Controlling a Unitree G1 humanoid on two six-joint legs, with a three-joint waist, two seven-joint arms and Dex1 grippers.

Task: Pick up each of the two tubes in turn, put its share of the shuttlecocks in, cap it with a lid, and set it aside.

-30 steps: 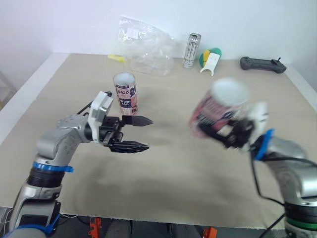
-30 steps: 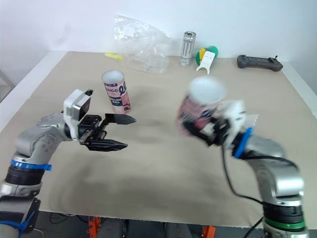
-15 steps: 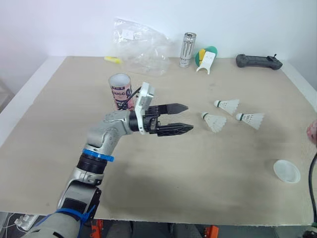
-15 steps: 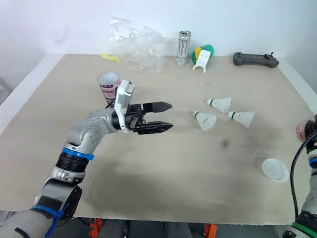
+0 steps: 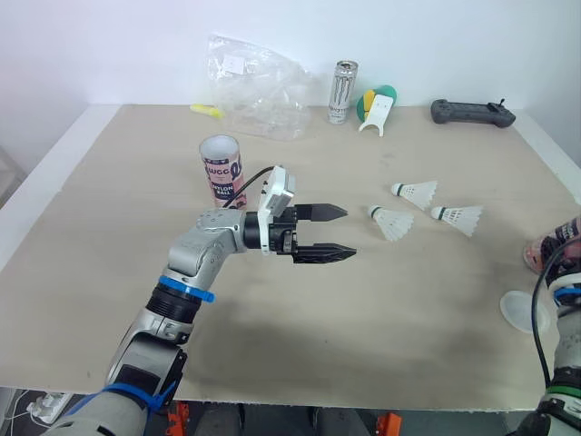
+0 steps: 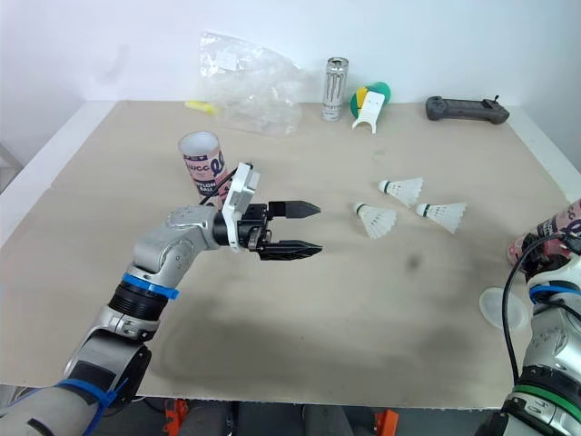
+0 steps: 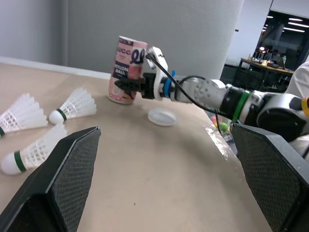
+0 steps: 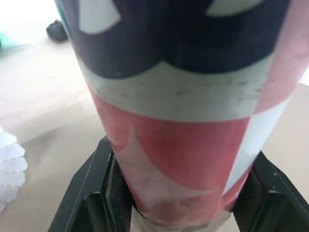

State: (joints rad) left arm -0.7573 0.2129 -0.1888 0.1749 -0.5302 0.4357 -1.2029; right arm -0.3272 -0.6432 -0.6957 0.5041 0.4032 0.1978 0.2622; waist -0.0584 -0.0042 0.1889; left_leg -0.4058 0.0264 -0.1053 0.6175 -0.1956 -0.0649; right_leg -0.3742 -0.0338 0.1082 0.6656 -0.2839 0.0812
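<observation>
The robot's right gripper (image 7: 131,86) is clamped around a pink-and-white printed cardboard tube (image 5: 554,243), held roughly upright at the right edge of the beige table (image 5: 136,182), beside a round translucent white lid (image 5: 525,312). The left gripper (image 5: 348,232) hovers over the table's middle, its black fingers spread apart and empty, aimed toward the right edge. Three white feathered shuttlecocks (image 5: 416,192) lie between the two arms. The nearest shuttlecock (image 5: 391,222) sits just ahead of the left fingertips, cork end toward them, its long axis at a slant to the fingers, so the left arm looks better placed to fetch it. A second matching tube (image 5: 223,169) stands upright toward the far left corner.
</observation>
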